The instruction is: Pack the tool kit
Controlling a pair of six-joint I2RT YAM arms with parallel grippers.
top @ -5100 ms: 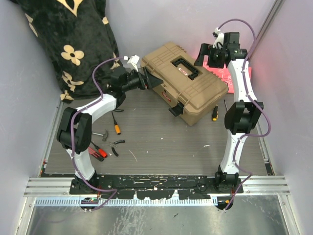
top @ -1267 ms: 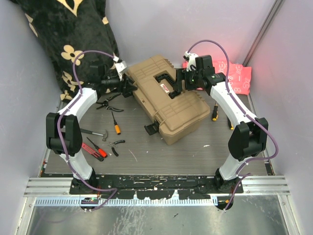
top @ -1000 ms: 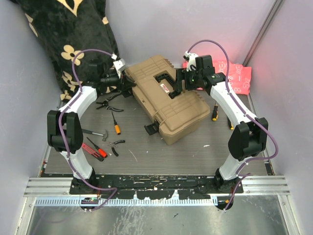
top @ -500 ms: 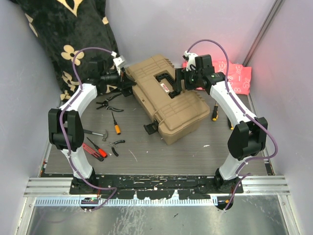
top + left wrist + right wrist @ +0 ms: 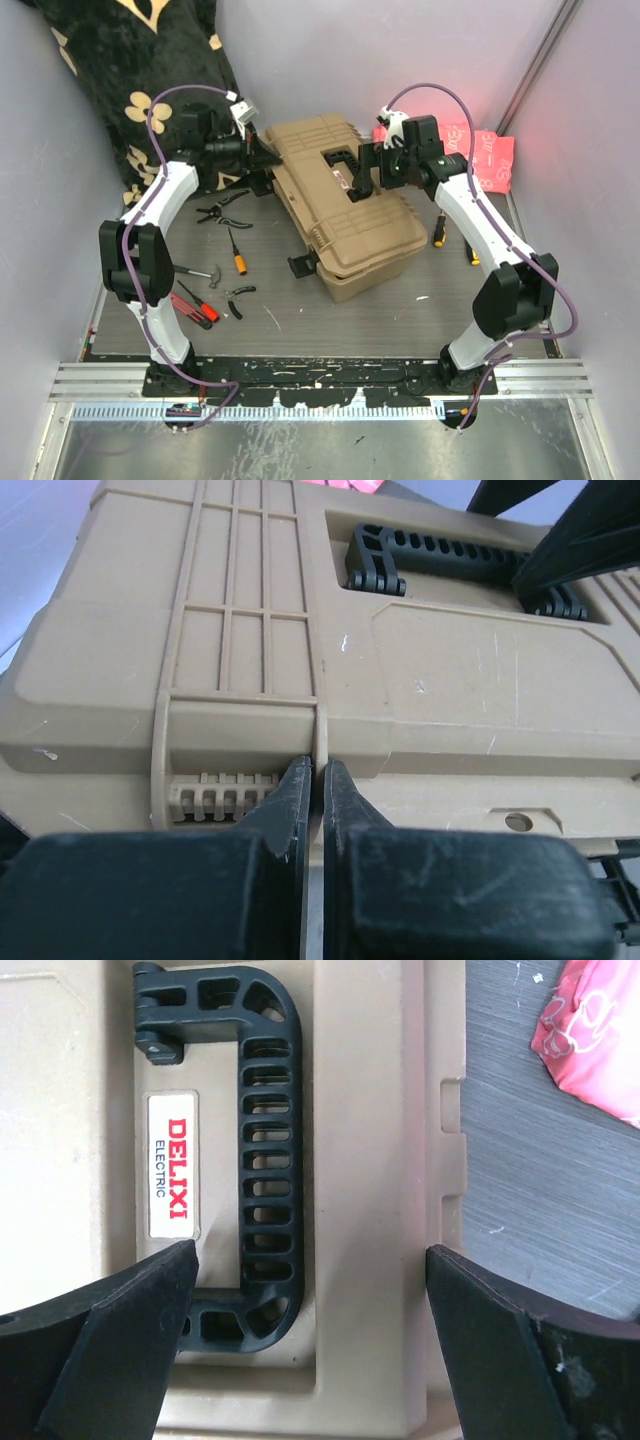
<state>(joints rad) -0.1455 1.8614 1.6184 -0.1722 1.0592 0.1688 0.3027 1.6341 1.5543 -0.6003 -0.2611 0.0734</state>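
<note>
L gripper (image 5: 312,776): fingers pressed together w/ only a hairline slit btwn them, pinching a thin rib on the toolbox. Tips sit right against the near-left long side of the toolbox (image 5: 350,215), at a vertical rib just under the lid edge.

R gripper (image 5: 310,1250): jaws spread wide, hanging over the lid w/ one finger on each side of the black handle (image 5: 270,1150), not clamped on it. Can't tell if the fingers touch the lid.

Toolbox: tan, ribbed lid down, mid-table, set at an angle w/ long axis running far-left to near-right. Handle lies flat in its recess, white label (image 5: 172,1180) reading "DELIXI ELECTRIC" beside it. A black latch (image 5: 300,264) sticks out from the near-left long side.

Tools lie loose on the table (image 5: 330,320), all outside the box. Left of it:
- black pliers (image 5: 222,207), near the L arm
- orange-handled screwdriver (image 5: 238,258)
- small hammer (image 5: 195,271)
- red-handled pliers (image 5: 197,308)
- small black pliers (image 5: 238,295)

Right of it: one screwdriver (image 5: 438,230) just beside the box, and a second screwdriver (image 5: 472,252) partly hidden by the R arm.

Pink cloth (image 5: 485,155) lies far-right behind the R arm. Black floral blanket (image 5: 140,80) fills the far-left corner.
</note>
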